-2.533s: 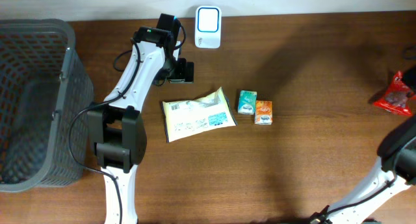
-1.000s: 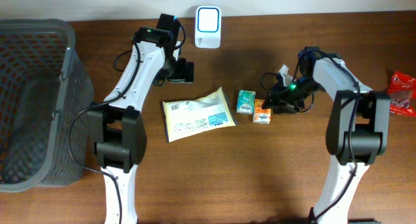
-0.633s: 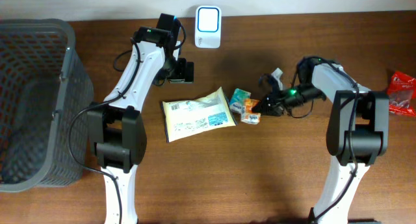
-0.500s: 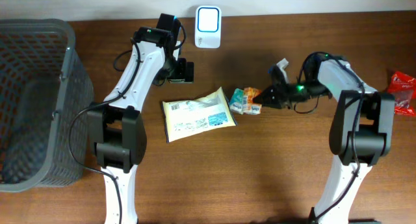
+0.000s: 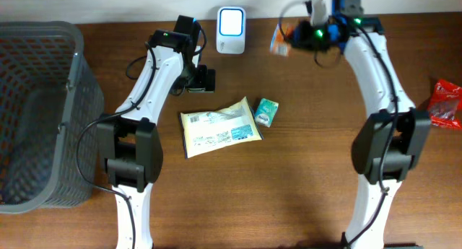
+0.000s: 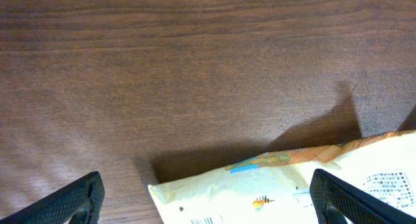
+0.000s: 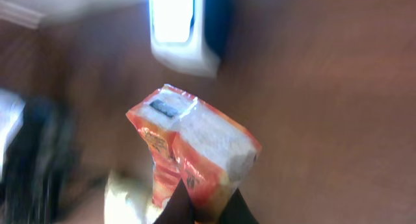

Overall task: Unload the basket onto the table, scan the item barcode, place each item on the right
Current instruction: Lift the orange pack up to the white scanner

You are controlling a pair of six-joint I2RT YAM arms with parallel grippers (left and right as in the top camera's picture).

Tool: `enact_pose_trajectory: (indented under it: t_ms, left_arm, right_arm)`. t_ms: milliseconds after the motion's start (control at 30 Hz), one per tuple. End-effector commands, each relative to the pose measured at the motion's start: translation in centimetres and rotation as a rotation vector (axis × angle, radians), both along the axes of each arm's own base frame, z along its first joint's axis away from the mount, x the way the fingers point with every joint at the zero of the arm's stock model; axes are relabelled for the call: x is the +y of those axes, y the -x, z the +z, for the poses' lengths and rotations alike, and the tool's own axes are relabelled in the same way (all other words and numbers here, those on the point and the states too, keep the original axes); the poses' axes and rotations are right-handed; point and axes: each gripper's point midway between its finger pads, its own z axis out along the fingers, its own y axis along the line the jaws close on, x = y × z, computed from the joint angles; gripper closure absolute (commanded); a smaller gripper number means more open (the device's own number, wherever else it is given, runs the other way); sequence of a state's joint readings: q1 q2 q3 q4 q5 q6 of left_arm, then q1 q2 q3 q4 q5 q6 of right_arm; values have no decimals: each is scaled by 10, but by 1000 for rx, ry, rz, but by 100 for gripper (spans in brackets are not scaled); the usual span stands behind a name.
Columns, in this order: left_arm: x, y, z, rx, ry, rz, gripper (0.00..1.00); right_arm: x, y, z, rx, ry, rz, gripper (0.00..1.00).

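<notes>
Right hand (image 5: 294, 37) clamped on the orange packet (image 5: 279, 40), I hold it right of the white scanner (image 5: 231, 20) at the desk's (image 5: 325, 169) far edge, my left hand (image 5: 204, 79) spread wide near the pale pouch (image 5: 219, 128).

Two packets (image 5: 279, 41) (image 5: 266, 112), one pouch (image 5: 219, 126), one scanner (image 5: 231, 20), one basket (image 5: 72, 83), one red bag (image 5: 445, 103).

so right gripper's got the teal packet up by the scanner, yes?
No: the right gripper holds the orange packet by the scanner, as the right wrist view shows. The teal packet lies on the table beside the cream pouch.
</notes>
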State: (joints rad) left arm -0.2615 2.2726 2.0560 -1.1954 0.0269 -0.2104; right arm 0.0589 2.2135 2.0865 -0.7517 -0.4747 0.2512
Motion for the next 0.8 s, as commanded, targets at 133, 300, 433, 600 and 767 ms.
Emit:
enact_pose_trajectory:
  t_ms: [133, 300, 433, 600, 767]
  left_arm:
    - [-1, 1, -4, 14, 9, 13, 1]
    - [-1, 1, -4, 14, 9, 12, 1]
    - [0, 1, -4, 15, 9, 13, 1]
    - [0, 1, -4, 14, 9, 13, 1]
    - [-1, 1, -4, 15, 9, 12, 1]
  right_arm:
    - [66, -70, 57, -582, 644, -285, 96]
    - [101, -86, -1, -631, 759, -176, 96]
    - [126, -85, -13, -661, 743, 4, 96]
    - [134, -78, -27, -698, 936, 273, 96]
    - [125, -81, -23, -711, 1039, 283, 96]
